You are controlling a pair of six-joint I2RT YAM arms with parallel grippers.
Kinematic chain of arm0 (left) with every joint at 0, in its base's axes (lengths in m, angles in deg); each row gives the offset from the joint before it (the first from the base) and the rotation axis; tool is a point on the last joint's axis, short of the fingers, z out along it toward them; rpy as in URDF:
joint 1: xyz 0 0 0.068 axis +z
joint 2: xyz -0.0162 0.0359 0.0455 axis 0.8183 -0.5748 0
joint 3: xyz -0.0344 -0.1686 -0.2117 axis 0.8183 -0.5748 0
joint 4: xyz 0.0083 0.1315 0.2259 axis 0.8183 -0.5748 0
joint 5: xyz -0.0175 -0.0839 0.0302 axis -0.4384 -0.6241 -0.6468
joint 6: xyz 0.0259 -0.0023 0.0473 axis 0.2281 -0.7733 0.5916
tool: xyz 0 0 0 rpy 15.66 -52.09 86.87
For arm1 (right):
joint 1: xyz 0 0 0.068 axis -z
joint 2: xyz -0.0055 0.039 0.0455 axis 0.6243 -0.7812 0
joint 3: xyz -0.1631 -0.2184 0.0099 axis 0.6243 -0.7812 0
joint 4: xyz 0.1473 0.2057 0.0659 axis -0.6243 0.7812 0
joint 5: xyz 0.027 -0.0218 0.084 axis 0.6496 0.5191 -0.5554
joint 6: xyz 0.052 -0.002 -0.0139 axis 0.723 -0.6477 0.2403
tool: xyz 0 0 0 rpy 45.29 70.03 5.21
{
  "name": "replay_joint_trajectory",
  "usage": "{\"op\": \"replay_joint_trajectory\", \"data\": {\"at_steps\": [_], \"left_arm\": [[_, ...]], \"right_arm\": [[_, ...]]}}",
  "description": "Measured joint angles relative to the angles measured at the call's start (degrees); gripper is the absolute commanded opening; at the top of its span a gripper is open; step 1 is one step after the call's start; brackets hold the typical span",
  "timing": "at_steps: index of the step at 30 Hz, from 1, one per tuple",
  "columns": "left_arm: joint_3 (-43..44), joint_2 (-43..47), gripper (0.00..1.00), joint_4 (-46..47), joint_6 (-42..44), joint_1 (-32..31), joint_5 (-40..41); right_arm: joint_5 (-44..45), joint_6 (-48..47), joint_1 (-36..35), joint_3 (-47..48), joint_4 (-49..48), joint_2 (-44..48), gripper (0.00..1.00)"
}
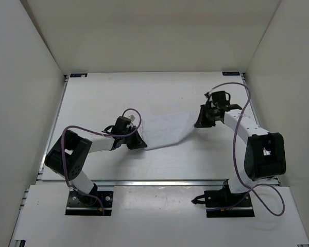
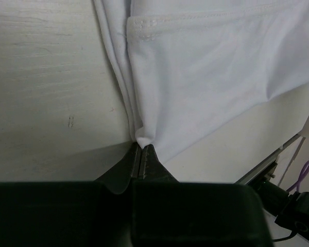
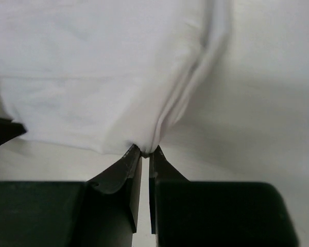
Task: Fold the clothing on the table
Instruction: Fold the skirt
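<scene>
Left pincer (image 2: 141,149): clenched on clothing (image 2: 206,77) corner.
Right pincer (image 3: 144,152): clenched, opposite corner.
Risk: you overstretch, thin pinch may slip.

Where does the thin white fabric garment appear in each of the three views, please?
Top external: thin white fabric garment at the picture's centre.
Left wrist: upper right, its corner pinched in the left gripper.
Right wrist: upper left, its edge pinched in the right gripper.
Shared landmark: the matte white table beneath it.

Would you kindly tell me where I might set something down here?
Bare: the table's far strip beyond the clothing, and the near strip in front of it. Crowded: the middle, where left gripper and right gripper pinch the clothing.
</scene>
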Motion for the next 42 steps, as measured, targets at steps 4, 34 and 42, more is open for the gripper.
{"op": "replay_joint_trajectory", "data": {"at_steps": [4,34,42], "left_arm": [[-0.2,0.0,0.00,0.4,-1.0,0.1,0.4],[-1.5,0.0,0.00,3.0,-3.3,-0.2,0.3],[-1.6,0.7,0.42,2.8,-2.6,0.1,-0.1]], "right_arm": [[2.2,-4.3,-11.5,8.4,1.4,0.2,0.00],[-5.5,3.5,-36.5,7.6,-14.3,-13.4,0.00],[-6.7,4.1,-36.4,10.3,-14.0,-17.3,0.48]]}}
